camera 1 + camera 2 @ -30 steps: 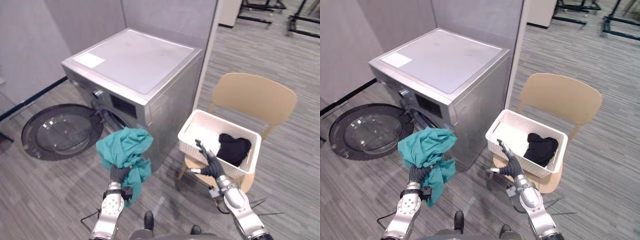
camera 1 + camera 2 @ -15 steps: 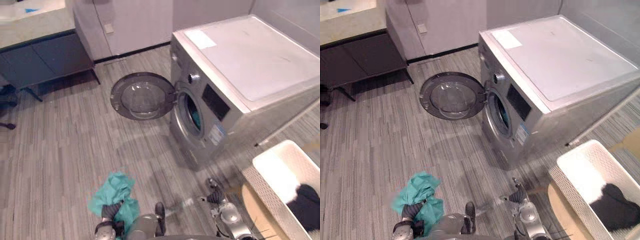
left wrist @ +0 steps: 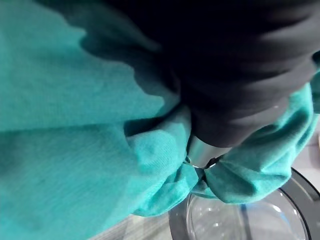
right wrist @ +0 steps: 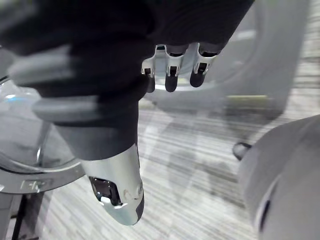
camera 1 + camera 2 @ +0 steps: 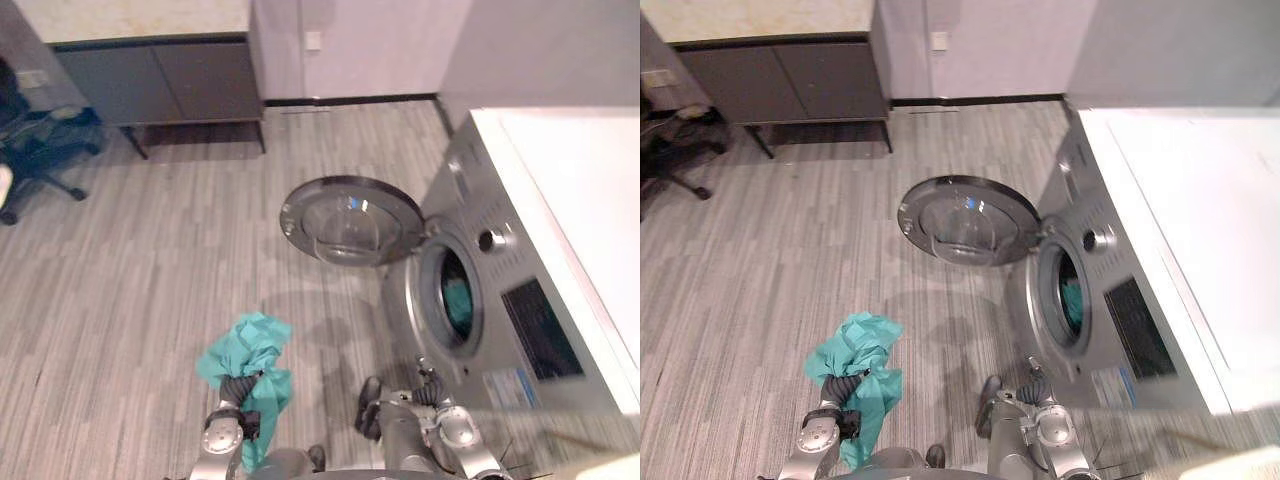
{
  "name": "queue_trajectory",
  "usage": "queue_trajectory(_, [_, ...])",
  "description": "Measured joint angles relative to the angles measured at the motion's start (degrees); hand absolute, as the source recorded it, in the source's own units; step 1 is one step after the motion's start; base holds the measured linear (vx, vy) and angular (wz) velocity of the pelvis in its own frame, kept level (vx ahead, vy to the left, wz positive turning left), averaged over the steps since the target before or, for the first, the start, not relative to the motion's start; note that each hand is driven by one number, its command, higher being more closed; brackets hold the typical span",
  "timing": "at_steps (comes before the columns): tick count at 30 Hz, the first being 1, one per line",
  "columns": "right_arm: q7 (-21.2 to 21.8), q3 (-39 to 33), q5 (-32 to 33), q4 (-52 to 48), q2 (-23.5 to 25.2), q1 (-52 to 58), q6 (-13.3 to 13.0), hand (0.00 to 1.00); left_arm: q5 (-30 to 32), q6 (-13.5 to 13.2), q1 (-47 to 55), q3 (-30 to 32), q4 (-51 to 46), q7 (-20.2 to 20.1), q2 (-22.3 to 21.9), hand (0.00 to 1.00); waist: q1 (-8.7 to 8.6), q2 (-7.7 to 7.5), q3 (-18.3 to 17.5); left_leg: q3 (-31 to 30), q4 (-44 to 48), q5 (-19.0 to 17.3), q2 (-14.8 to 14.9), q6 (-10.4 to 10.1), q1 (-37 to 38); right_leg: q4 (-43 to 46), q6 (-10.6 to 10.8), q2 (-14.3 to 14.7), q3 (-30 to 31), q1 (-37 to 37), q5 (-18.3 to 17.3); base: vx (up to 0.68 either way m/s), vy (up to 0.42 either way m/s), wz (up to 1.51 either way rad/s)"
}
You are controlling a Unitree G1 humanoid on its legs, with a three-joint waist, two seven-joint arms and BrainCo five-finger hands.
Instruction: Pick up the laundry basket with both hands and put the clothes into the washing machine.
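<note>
My left hand (image 5: 238, 392) is low in the head views, shut on a bunched teal garment (image 5: 245, 355) that hangs over it above the floor. In the left wrist view the teal garment (image 3: 75, 125) wraps round the hand's fingers (image 3: 201, 151). The silver washing machine (image 5: 540, 260) stands to the right, its round door (image 5: 352, 220) swung wide open to the left. Some teal cloth (image 5: 458, 298) lies inside the drum. My right hand (image 5: 430, 390) is low beside the machine's front, with its fingers (image 4: 171, 67) relaxed and nothing in them.
A dark low cabinet (image 5: 160, 78) runs along the back wall. A black office chair (image 5: 35, 140) stands at the far left. Striped grey floor (image 5: 150, 260) lies between me and the open door. A pale edge (image 5: 600, 466) shows at the lower right corner.
The camera has swung left, so the machine's front now faces me and the basket has nearly left the picture. My left hand still holds the teal garment.
</note>
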Motion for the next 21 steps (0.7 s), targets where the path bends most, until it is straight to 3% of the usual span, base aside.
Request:
queue_trajectory(1, [-0.1, 0.1, 0.2, -1.3, 0.1, -0.6, -0.1, 0.00, -0.1, 0.1, 0.9, 0.2, 0.3, 0.1, -0.5, 1.00, 1.51, 0.79, 0.2, 3.1, 8.3, 4.5, 3.5, 1.0, -2.6, -2.3, -0.9, 2.4, 2.0, 2.9, -0.7, 0.66, -0.088, -0.98])
queue_trajectory(2, [-0.2, 0.1, 0.7, -2.1, 0.2, -1.0, -0.3, 0.00, -0.1, 0.1, 0.6, 0.0, 1.2, 0.0, -0.5, 1.00, 2.20, 0.50, 0.8, 5.1, 13.4, 4.9, 5.5, 2.9, -4.4, -4.5, -1.2, 3.8, 3.9, 6.1, -0.8, 0.53, -0.062, -0.94])
queue_trajectory(3, [-0.3, 0.0, 0.8, -2.1, 0.5, -1.3, -0.3, 0.00, -0.1, 0.1, 0.4, -0.1, 1.3, -0.2, -0.6, 1.00, 2.11, 0.08, 1.0, 5.5, 14.1, 3.7, 5.9, 3.5, -4.8, -5.4, -1.2, 4.0, 4.8, 7.4, -1.0, 0.48, -0.060, -0.78])
queue_trajectory(4, [-0.3, -0.2, 1.5, -2.1, 1.2, -1.9, -0.3, 0.00, -0.1, 0.0, -0.2, -0.1, 1.3, -0.8, -1.0, 1.00, 2.08, -1.18, 1.8, 5.5, 12.4, 0.4, 5.9, 3.8, -5.8, -7.4, -1.2, 3.9, 7.3, 10.1, -1.1, 0.41, -0.032, -0.62])
queue_trajectory(6, [-1.0, -1.3, 1.7, -2.0, 1.3, -2.8, -0.3, 0.00, -0.1, 0.0, -1.3, -0.2, 1.3, -1.1, -2.0, 1.00, 2.13, -1.59, 2.1, 3.2, 4.3, -2.6, 5.6, 3.3, -7.5, -7.8, -1.2, 3.8, 11.4, 11.4, -1.0, 0.38, 0.039, -0.87])
queue_trajectory(8, [-1.2, -1.7, 1.7, -1.8, 1.4, -3.2, -0.2, 0.00, 0.0, 0.0, -2.0, -0.8, 1.3, -1.2, -2.1, 1.00, 2.09, -1.68, 2.5, -2.2, -5.5, -2.8, 4.5, 2.4, -7.8, -7.8, -1.1, 3.6, 14.7, 12.4, -1.0, 0.28, 0.155, -1.07])
queue_trajectory(10, [-1.3, -2.3, 1.6, -1.7, 1.8, -3.0, -0.2, 0.00, 0.2, -0.1, -2.4, -1.5, 1.3, -1.1, -2.1, 1.00, 2.11, -1.22, 2.5, -9.7, -17.8, 0.7, 3.9, -0.8, -6.3, -7.4, 1.6, 3.6, 18.0, 13.1, -1.6, 0.26, 0.225, -1.23])
queue_trajectory(11, [-1.2, -2.3, 1.6, -1.8, 1.4, -2.6, -0.4, 0.00, 0.3, -0.3, -2.3, -2.2, 1.4, -1.1, -2.5, 1.00, 2.05, 1.03, 2.3, -12.3, -23.8, 11.6, 6.5, -2.4, -5.7, -7.6, 4.5, 5.2, 20.1, 13.9, -3.3, 0.25, 0.310, -1.33])
queue_trajectory(12, [-1.3, -2.7, 1.6, -1.1, 1.3, -2.5, -0.2, 0.00, 0.4, -0.3, -3.7, -2.7, 2.6, -1.2, -2.8, 1.00, 2.03, 1.70, 2.7, -12.0, -22.8, 10.0, 7.0, 0.2, -5.4, -7.8, 6.3, 5.4, 22.6, 14.0, -4.6, 0.23, 0.324, -1.22])
queue_trajectory(14, [-1.2, -2.5, 1.5, -1.4, 2.2, -1.1, -0.2, 0.00, 0.7, -0.3, -5.6, -3.9, 3.1, -1.2, -1.6, 1.00, 1.91, -0.04, 2.5, -8.4, -24.5, 10.3, 5.5, 0.3, -5.1, -7.9, 7.2, 2.9, 24.8, 12.2, -4.0, 0.12, 0.336, -0.83])
queue_trajectory(16, [-1.2, -2.3, 1.1, -1.3, 3.4, 0.2, -0.2, 0.00, 0.8, -0.3, -5.8, -4.6, 3.1, -1.2, -0.4, 1.00, 2.00, -0.75, 2.3, -4.0, -26.4, 10.2, 5.0, 1.4, -3.9, -9.2, 8.8, 1.6, 28.6, 10.8, -2.5, 0.03, 0.264, -1.03])
queue_trajectory(18, [-1.2, -1.3, 1.1, -1.3, 4.0, 0.1, -0.2, 0.00, 0.9, -0.2, -5.3, -4.5, 3.1, -1.3, 1.4, 1.00, 1.90, -1.44, 2.3, 3.0, -27.3, 9.3, 5.2, 3.7, -2.4, -10.3, 10.5, 0.7, 33.5, 8.9, -1.1, -0.03, 0.173, -1.44])
queue_trajectory(19, [-1.2, -1.1, 1.1, -1.2, 4.0, -0.1, -0.2, 0.00, 0.9, -0.2, -5.2, -4.5, 3.1, -1.3, 1.6, 1.00, 1.80, -1.44, 2.3, 4.5, -27.2, 9.0, 5.6, 4.2, -2.4, -10.3, 10.5, 0.7, 33.2, 8.1, -0.4, -0.06, 0.086, -1.55])
queue_trajectory(21, [-1.2, -0.8, 1.1, 0.5, 4.0, -1.4, -0.1, 0.00, 0.9, 0.0, -5.1, -4.3, 3.0, -1.2, 2.4, 1.00, 1.98, -1.42, 2.3, 10.5, -27.3, 8.6, 8.1, 4.8, -2.4, -9.7, 8.0, 0.0, 22.7, 5.4, 1.6, -0.07, -0.001, -1.32])
